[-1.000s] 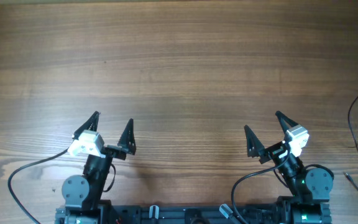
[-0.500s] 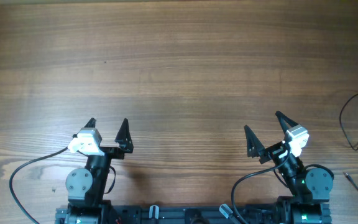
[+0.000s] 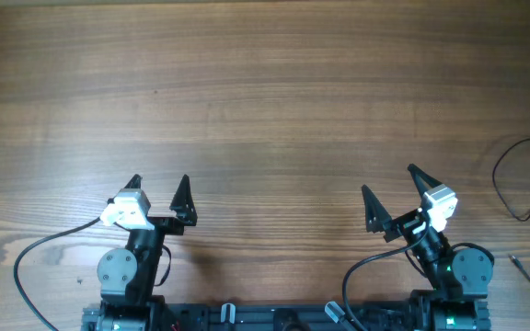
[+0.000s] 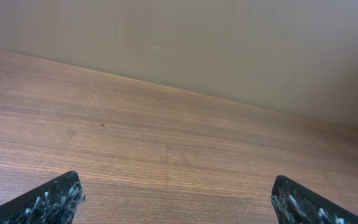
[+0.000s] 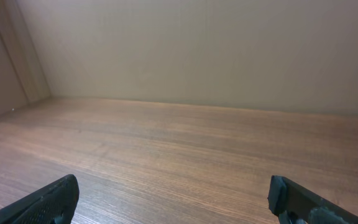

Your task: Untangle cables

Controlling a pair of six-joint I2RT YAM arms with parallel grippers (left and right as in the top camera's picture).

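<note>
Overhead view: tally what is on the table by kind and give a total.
Tools: 0; left gripper and right gripper, both open, are above the table.
Cable tangle: 1, looped at the right edge, cut off by the frame.
Separate cable strand: 1, lower right; it may join the tangle out of view.
Total: 2.

Table [image 3: 265, 92]: 1, wood.

Arms: 2, both at 6 o'clock edge of overhead view. 1 gripper each, so 2 total: left gripper [image 3: 159, 179] approx 7 o'clock, right gripper [image 3: 387, 178] approx 5 o'clock. Fingers [image 4: 55, 196]: 2 per gripper, 4 total. 2 of 2 grippers have tips spread apart.

Thick arm wires: 2, i.e. 1 per arm, left one [image 3: 26, 262] and right one [image 3: 355, 271].

Cables [image 3: 525, 179]: 1 cluster of thin black loops at 3 o'clock, cut by frame edge. Exact no. of cords can't be told. 1 separate short strand [image 3: 525, 268] approx 4 o'clock.
</note>
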